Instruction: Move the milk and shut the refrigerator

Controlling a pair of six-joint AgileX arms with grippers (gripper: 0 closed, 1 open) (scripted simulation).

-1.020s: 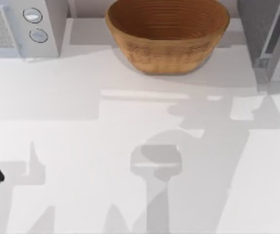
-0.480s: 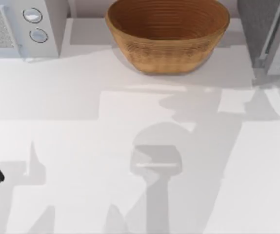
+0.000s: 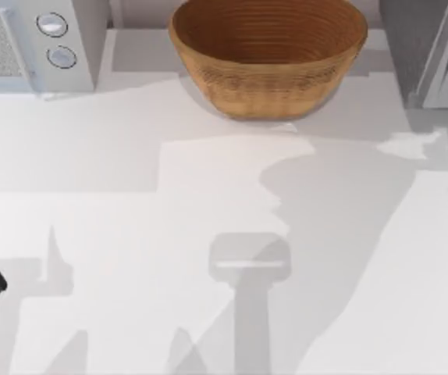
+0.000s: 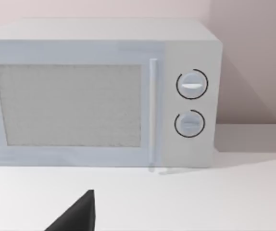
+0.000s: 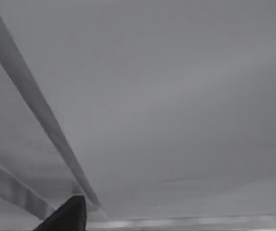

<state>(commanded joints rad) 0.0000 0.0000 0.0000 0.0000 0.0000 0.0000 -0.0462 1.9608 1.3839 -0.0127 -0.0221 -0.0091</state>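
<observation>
Left wrist faces microwave; top shows basket.

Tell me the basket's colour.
Woven brown basket, seen best in the top view.

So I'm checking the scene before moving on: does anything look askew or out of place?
Nothing spilled or damaged. The refrigerator door at the table's far right stands ajar. The basket and the microwave sit upright along the back.
</observation>
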